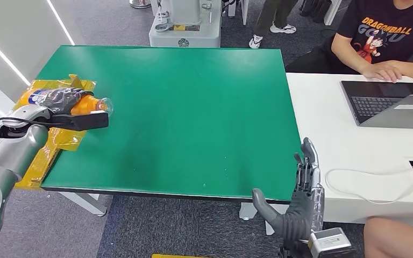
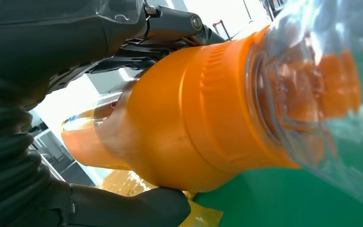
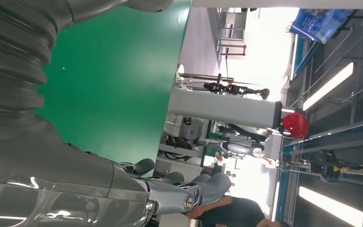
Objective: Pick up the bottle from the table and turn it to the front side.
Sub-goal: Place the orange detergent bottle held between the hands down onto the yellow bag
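Fingers [image 1: 67, 98] of the left hand [image 1: 59, 105] are wrapped around the bottle [image 1: 83, 104], holding it tight. In the left wrist view, dark fingers [image 2: 170, 21] lie over one side of the orange bottle [image 2: 189, 123] and the thick thumb [image 2: 137, 205] presses on the other side. The bottle lies on its side in those fingers, over the left edge of the green tabletop [image 1: 193, 118]. Its clear cap [image 1: 105, 104] sticks out past the fingertips, toward the middle of the tabletop. Its blue and white label [image 1: 38, 95] is at the other end, behind the fingers. Some yellow tape [image 1: 59, 142] lies under the hand, on the edge of the tabletop.

The right hand [image 1: 301, 204] holds nothing. Its fingers [image 1: 306, 166] point forward and up at a slant and stand a little apart, just off the near right corner of the green tabletop, far from the bottle. Beyond these fingers is a white table [image 1: 322, 118] with a laptop [image 1: 390, 102] on it. A person [image 1: 387, 32] in a black shirt sits there with a hand beside the laptop.
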